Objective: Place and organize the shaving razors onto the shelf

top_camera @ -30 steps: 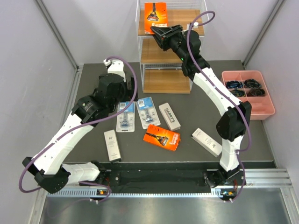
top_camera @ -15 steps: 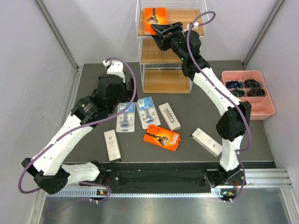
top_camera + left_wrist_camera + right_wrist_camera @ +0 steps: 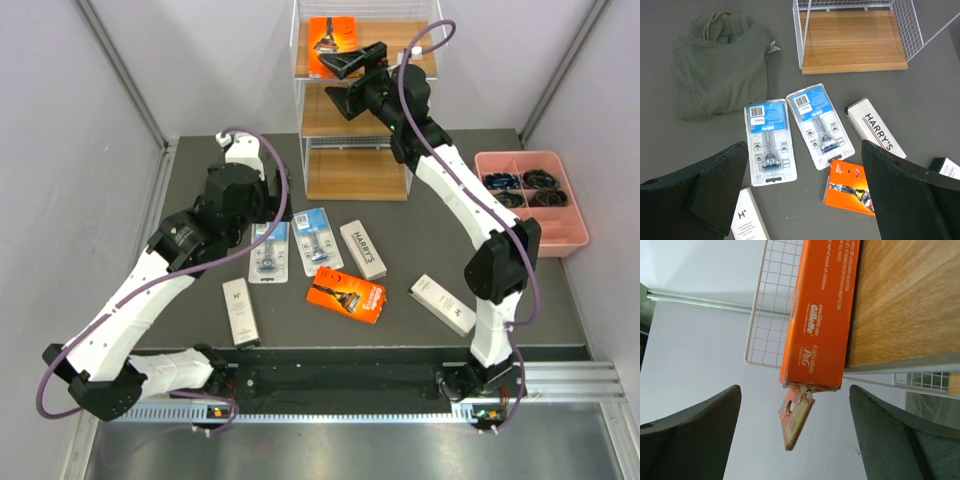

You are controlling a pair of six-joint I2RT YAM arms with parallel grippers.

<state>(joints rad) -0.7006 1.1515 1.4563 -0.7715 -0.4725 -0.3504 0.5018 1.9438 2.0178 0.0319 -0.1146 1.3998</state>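
The right pincer (image 3: 345, 82) is up at the top tier of the shelf (image 3: 355, 175), its jaws spread wide with nothing between them. Just ahead of its tips an orange box (image 3: 333, 40) sits on that tier. Its torn hang tab pokes out past the board edge toward the gap, and in the wrist view both fingers stand clear of it. The left pincer (image 3: 804, 150) hangs over the tabletop (image 3: 420, 230), likewise spread and empty. Straight below its gap lies a blister pack (image 3: 817, 125), with the other blister pack (image 3: 769, 142) just beside it, nearer one finger. By the opposite finger are the Harry's box (image 3: 875, 127) and, closer in, a second orange box (image 3: 850, 187). A white box (image 3: 747, 220) peeks out beside the first finger, and a third white box (image 3: 947, 167) shows past the far one. Beyond the packs, well ahead of this pincer, lie a crumpled green cloth (image 3: 720, 70) and the shelf's bottom tier.
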